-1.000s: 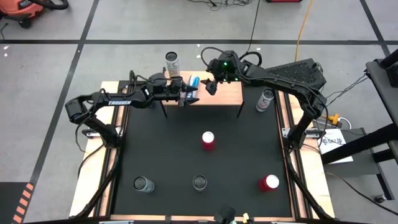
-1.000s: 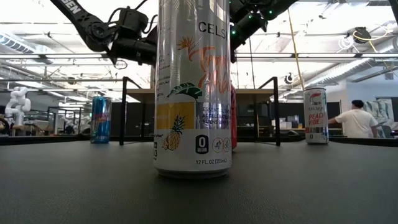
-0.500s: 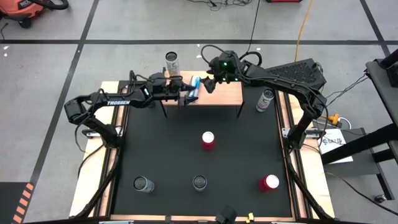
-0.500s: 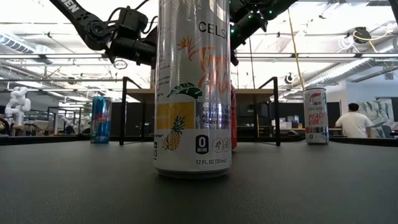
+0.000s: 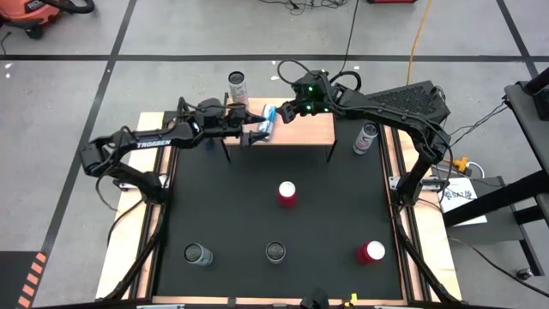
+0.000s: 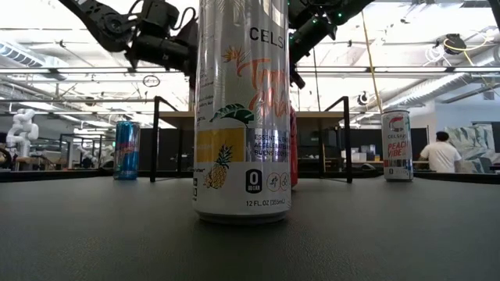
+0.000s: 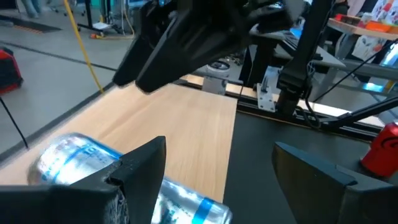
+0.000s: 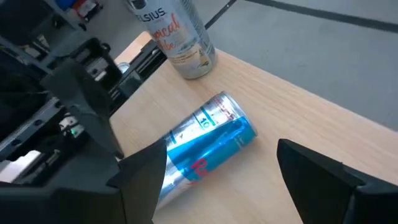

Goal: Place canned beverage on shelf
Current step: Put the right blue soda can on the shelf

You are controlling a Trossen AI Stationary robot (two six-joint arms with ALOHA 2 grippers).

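Blue can [image 8: 205, 146]: toppled on shelf [image 5: 309, 130], between open left pincer [image 5: 256, 133] and open right pincer [image 5: 287, 112]; long axis left-near to right-far.

An open robotics lab: beyond the large black mat [image 6: 250, 234] stand dark metal equipment frames [image 6: 82, 148], a white robot figure [image 6: 22, 129], exposed ceiling ducts [image 6: 453, 43] and strip lighting.
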